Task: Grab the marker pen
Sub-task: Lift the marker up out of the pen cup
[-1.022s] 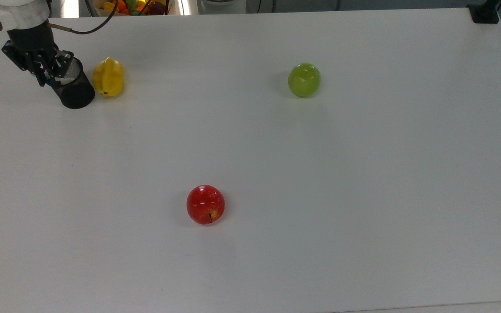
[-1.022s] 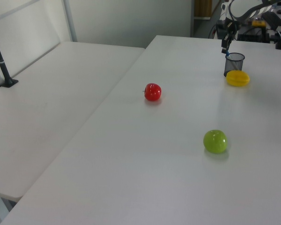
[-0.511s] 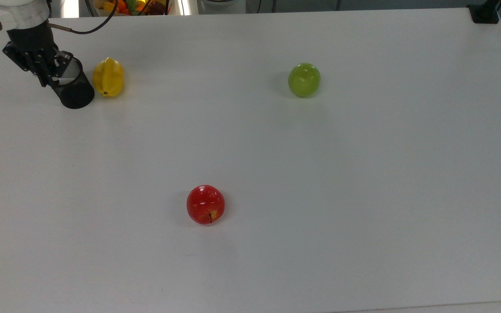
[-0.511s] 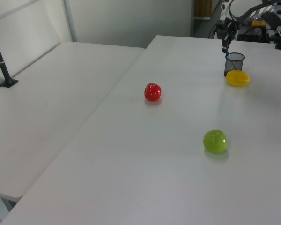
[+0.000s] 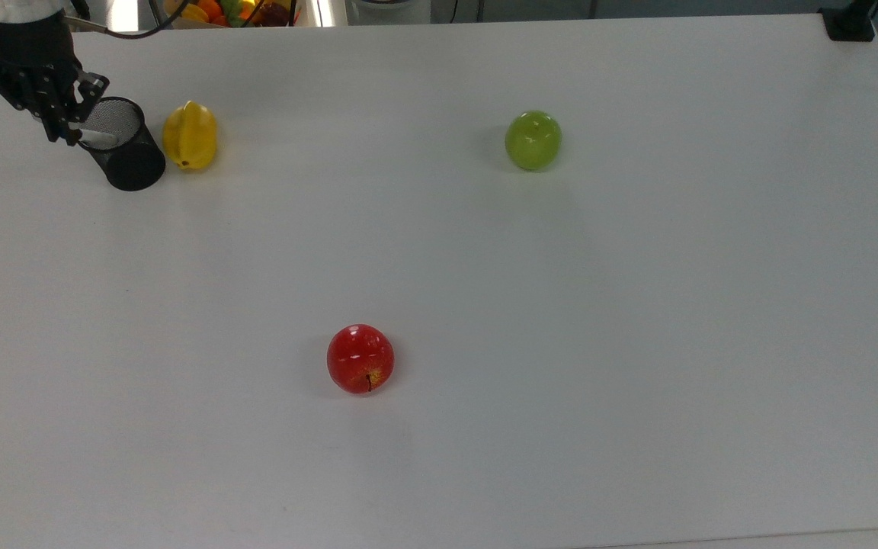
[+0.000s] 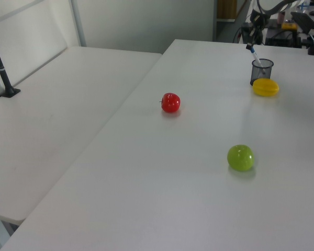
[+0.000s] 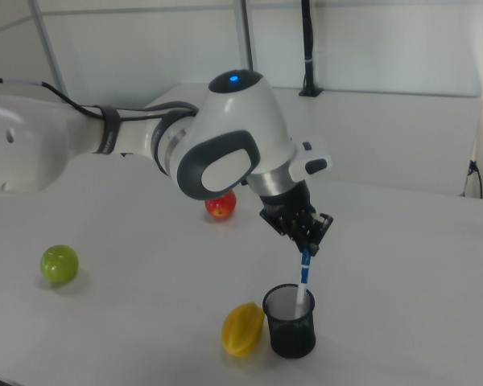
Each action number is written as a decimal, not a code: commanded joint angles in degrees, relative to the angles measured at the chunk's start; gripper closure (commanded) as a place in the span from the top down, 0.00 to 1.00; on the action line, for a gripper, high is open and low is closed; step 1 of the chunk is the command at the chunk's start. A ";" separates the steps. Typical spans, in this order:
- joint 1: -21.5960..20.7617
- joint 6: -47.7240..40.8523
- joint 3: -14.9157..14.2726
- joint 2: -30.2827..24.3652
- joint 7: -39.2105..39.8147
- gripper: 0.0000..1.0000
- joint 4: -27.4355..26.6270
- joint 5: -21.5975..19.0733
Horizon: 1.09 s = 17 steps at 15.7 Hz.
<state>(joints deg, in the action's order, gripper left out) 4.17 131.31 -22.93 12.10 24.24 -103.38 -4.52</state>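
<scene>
White and blue, the marker pen (image 7: 303, 272) hangs tilted from the pincer (image 7: 307, 248), which is clenched on its upper blue end; the lower part of the barrel reaches down into the mouth of a black mesh cup (image 7: 291, 321), so the pen is partly lifted out but its tip is still inside. In the left view the pen (image 6: 255, 55) slants up out of the cup (image 6: 261, 71) toward the pincer (image 6: 248, 46) at the far end of the surface (image 6: 188, 172). In the top view the pincer (image 5: 65, 136) sits at the top view's upper left, over the rim of the cup (image 5: 123, 145), with a pale stretch of the pen (image 5: 97, 136) visible against the mesh.

A yellow star fruit (image 5: 190, 136) lies just beside the cup, on the top view's right of it; whether the two touch cannot be told. A green apple (image 5: 533, 139) sits well apart, further toward the top view's right, and a red apple (image 5: 360, 358) stands alone nearer the bottom edge of the top view, its stem pointing down. In the right view the arm (image 7: 153, 145) reaches in from the right view's left, with the star fruit (image 7: 242, 329) at the cup's left, the green apple (image 7: 59, 264) far left and the red apple (image 7: 220, 206) behind the arm
</scene>
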 commanded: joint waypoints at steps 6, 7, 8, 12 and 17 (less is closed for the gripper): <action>-0.47 0.35 0.08 -7.16 -0.59 0.07 0.46 -5.23; -0.73 0.26 0.16 -7.87 -0.94 0.07 0.46 -6.20; -0.82 -0.09 0.34 -8.57 -2.17 0.07 0.55 -6.55; -1.79 -4.81 2.97 -11.30 -8.14 0.07 1.07 -6.65; -3.63 -16.25 6.39 -12.36 -10.87 0.07 3.89 -6.56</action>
<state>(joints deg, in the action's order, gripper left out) 1.92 120.61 -18.01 1.23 15.38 -100.37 -10.38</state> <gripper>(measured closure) 0.819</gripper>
